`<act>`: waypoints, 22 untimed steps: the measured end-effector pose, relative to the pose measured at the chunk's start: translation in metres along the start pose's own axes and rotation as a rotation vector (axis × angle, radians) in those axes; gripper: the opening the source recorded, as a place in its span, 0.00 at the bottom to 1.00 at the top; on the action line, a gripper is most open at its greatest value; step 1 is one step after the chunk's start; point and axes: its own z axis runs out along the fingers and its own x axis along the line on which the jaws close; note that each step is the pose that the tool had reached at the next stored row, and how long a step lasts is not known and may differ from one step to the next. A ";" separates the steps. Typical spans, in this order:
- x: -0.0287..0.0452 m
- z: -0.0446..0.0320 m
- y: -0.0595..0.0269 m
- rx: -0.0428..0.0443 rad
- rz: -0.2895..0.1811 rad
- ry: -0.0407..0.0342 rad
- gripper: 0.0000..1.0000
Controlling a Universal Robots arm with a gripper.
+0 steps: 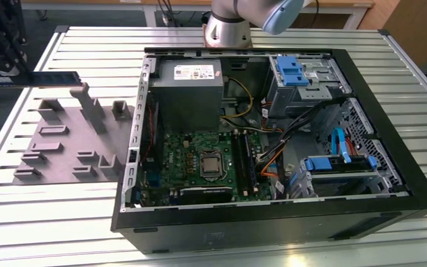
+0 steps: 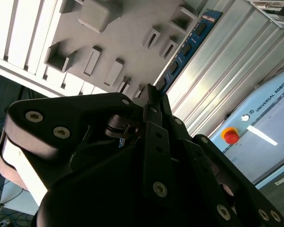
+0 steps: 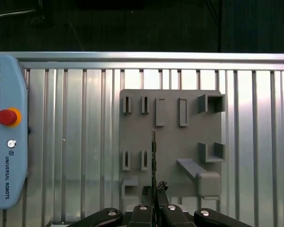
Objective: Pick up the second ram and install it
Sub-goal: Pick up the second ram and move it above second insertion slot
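The gripper (image 3: 154, 191) is clamped on the second ram (image 1: 46, 78), holding it level in the air over one edge of the grey fixture (image 1: 61, 153), near the table's (image 1: 50, 222) corner at the exterior view's left; the pick-up looks done; the motherboard (image 1: 191, 150) lies well apart, so installing remains.

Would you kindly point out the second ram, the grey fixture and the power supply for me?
second ram (image 1: 31, 79): exterior view, middle of the blue stick.
grey fixture (image 1: 71, 142): exterior view, bare part of its base.
power supply (image 1: 187, 105): exterior view, plain grey casing.
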 end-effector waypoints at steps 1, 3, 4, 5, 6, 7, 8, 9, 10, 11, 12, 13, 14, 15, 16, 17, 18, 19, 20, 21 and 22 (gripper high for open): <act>0.0000 0.0000 -0.0011 0.0000 0.000 0.0000 0.14; -0.0001 -0.0001 -0.0036 0.0000 0.000 -0.0001 0.14; -0.0001 -0.0001 -0.0048 0.0000 0.000 0.0000 0.14; -0.0001 -0.0002 -0.0060 0.0000 0.000 0.0000 0.14; -0.0001 -0.0002 -0.0072 0.0001 0.000 -0.0001 0.14; -0.0001 -0.0002 -0.0084 0.0001 0.000 -0.0001 0.14; -0.0001 -0.0003 -0.0097 0.0000 0.000 -0.0001 0.14; -0.0001 -0.0003 -0.0110 0.0000 0.000 0.0000 0.14; -0.0002 -0.0003 -0.0122 0.0000 0.000 -0.0001 0.14; -0.0002 -0.0004 -0.0134 0.0000 0.000 0.0000 0.14; -0.0002 -0.0004 -0.0145 0.0000 0.000 -0.0001 0.14; -0.0002 -0.0005 -0.0155 -0.0001 0.000 0.0000 0.14; -0.0002 -0.0005 -0.0165 0.0000 0.000 0.0000 0.14; -0.0002 -0.0005 -0.0176 0.0000 0.000 0.0000 0.14; -0.0002 -0.0005 -0.0187 0.0000 0.000 0.0000 0.14; -0.0003 -0.0006 -0.0198 -0.0001 0.000 0.0000 0.14; -0.0003 -0.0006 -0.0209 0.0000 0.000 0.0000 0.14; -0.0003 -0.0006 -0.0220 0.0000 0.000 -0.0001 0.14; -0.0003 -0.0007 -0.0231 0.0000 0.000 0.0000 0.14; -0.0003 -0.0007 -0.0242 -0.0001 0.000 0.0000 0.14; -0.0003 -0.0007 -0.0254 0.0000 0.000 0.0000 0.14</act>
